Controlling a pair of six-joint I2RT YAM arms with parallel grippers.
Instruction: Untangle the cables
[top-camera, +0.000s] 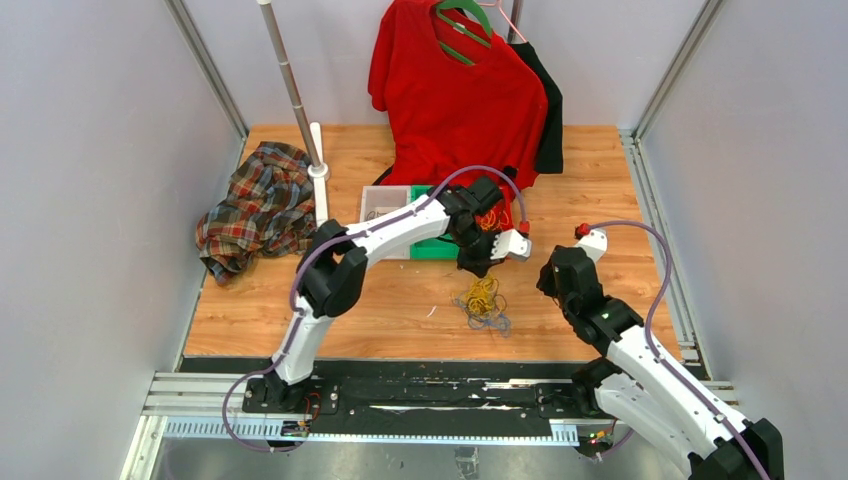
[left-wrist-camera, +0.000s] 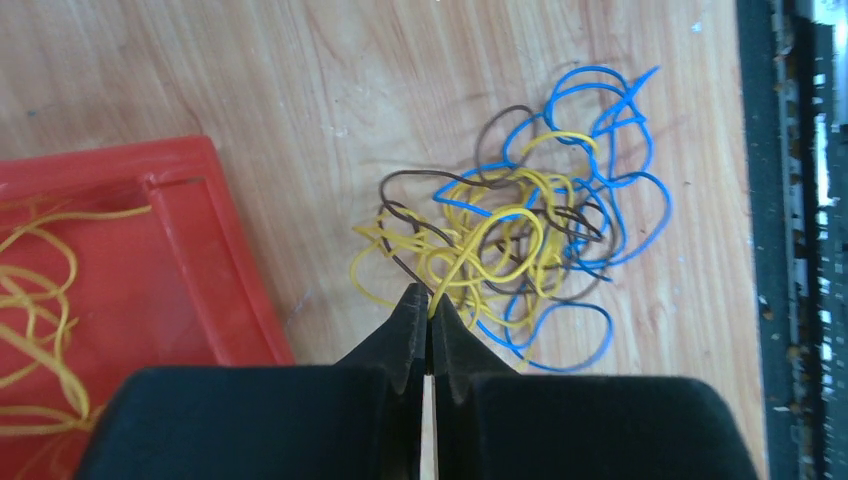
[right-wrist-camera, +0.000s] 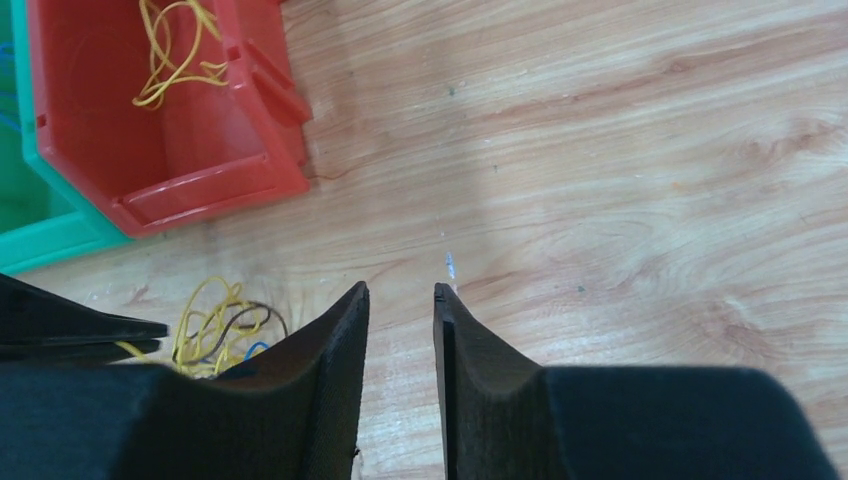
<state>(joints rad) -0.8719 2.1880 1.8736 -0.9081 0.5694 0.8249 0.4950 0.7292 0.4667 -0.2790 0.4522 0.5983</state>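
**Left pincer nips a yellow strand at the edge of the tangle**

The cables (left-wrist-camera: 520, 230) lie in one knotted heap of yellow, blue and dark brown loops on the wooden table (top-camera: 250, 310), just in front of the bins and between the two arms. The left gripper (left-wrist-camera: 430, 302) is above the far edge of the heap. Its jaws are pressed together, and one yellow strand runs straight into the tips, so it appears to be pinched there, though the contact itself is too small to see surely. Just beside it stands the red bin (left-wrist-camera: 215, 250), with loose yellow cables (left-wrist-camera: 45, 300) lying inside.

The right gripper (right-wrist-camera: 400, 295) hangs over bare wood to the right of the heap. Its jaws are a narrow gap apart with nothing between them.

From above, the left arm (top-camera: 400, 225) crosses over the row of bins and hides most of the red one. The green bin (top-camera: 432, 248) and a clear bin (top-camera: 377, 203) show beside it. Behind them a red shirt (top-camera: 455, 95) hangs on a green hanger (top-camera: 462, 25). A plaid shirt (top-camera: 255, 205) is crumpled at the left, by a metal pole (top-camera: 290, 85).
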